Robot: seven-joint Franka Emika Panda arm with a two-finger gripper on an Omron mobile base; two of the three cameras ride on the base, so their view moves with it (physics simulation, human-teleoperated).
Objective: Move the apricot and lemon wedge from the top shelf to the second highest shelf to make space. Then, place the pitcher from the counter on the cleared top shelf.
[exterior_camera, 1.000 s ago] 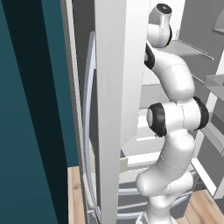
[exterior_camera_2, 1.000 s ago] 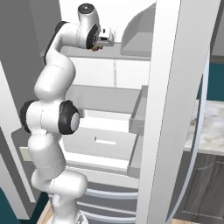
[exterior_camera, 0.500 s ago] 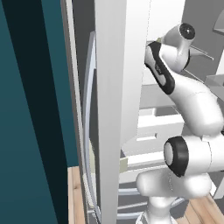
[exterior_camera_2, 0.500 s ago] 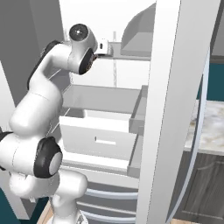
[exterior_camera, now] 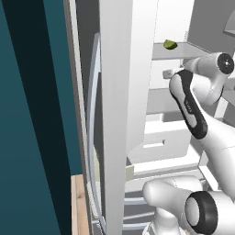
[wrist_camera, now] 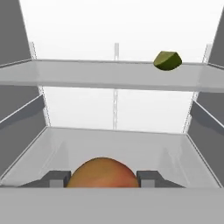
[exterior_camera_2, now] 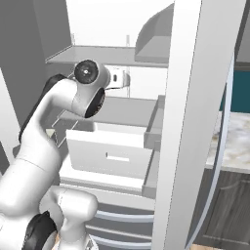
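Observation:
The apricot (wrist_camera: 103,173), round and orange-brown, sits between my two dark fingertips, and my gripper (wrist_camera: 103,179) is shut on it. It hangs just above the front of the second highest shelf (wrist_camera: 113,146). The yellow-green lemon wedge (wrist_camera: 167,60) lies on the top shelf (wrist_camera: 87,74), up and to the right of my hand; the left base view also shows the lemon wedge (exterior_camera: 170,44) there. My hand (exterior_camera_2: 123,78) reaches into the fridge below that shelf. The pitcher is out of view. A strip of the marbled counter (exterior_camera_2: 230,141) shows at the right.
A white drawer (exterior_camera_2: 111,152) stands pulled out below the shelves. The open fridge door's white edge (exterior_camera: 120,101) fills the middle of the left base view, and the other door (exterior_camera_2: 189,127) stands close on the right. Grey side walls (wrist_camera: 17,109) bound the shelf space.
My arm has folded down and the hand has dropped from top-shelf height to the level of the second highest shelf, with the apricot still in the gripper.

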